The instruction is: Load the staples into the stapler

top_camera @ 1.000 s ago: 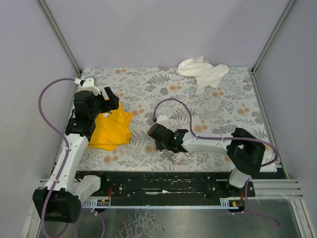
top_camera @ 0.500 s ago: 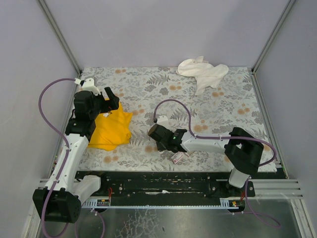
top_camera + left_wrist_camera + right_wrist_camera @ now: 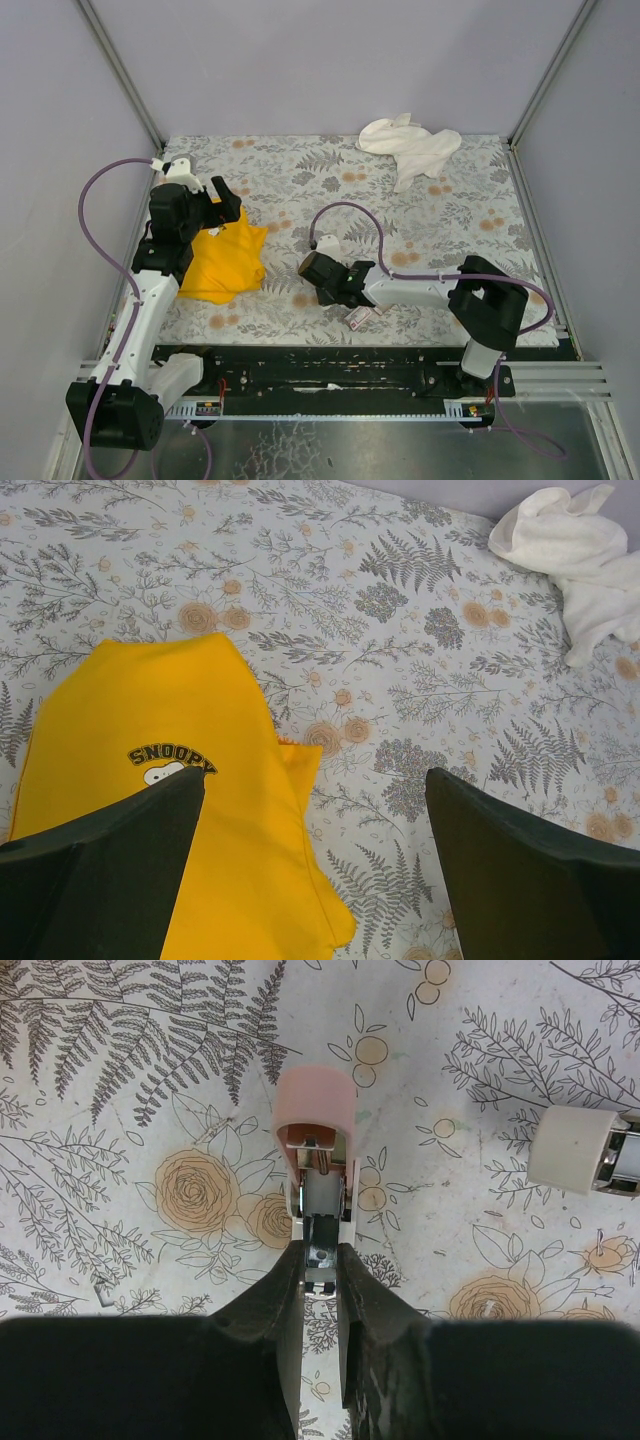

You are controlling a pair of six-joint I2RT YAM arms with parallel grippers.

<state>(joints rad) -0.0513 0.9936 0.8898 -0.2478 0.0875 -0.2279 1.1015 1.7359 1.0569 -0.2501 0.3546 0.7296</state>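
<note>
The stapler (image 3: pixel 315 1100) is a small pink one with a silvery inner channel, lying on the flowered table cover. My right gripper (image 3: pixel 320 1250) is shut on the near end of its metal channel, one finger on each side. From above, that gripper (image 3: pixel 312 272) sits mid-table and hides the stapler. The staples' small box (image 3: pixel 360 317) lies just in front of it, near the front edge. No loose strips show. My left gripper (image 3: pixel 312 780) hangs open over the edge of a yellow cloth (image 3: pixel 170 810), holding nothing.
A pale beige block (image 3: pixel 580 1150) lies to the right of the stapler. The yellow Snoopy cloth (image 3: pixel 225 262) lies at the left under the left gripper (image 3: pixel 225 200). A white cloth (image 3: pixel 410 145) is bunched at the back right. Walls close in the table.
The right arm's elbow has drifted slightly left while its gripper stays on the stapler. The left arm has not moved.
</note>
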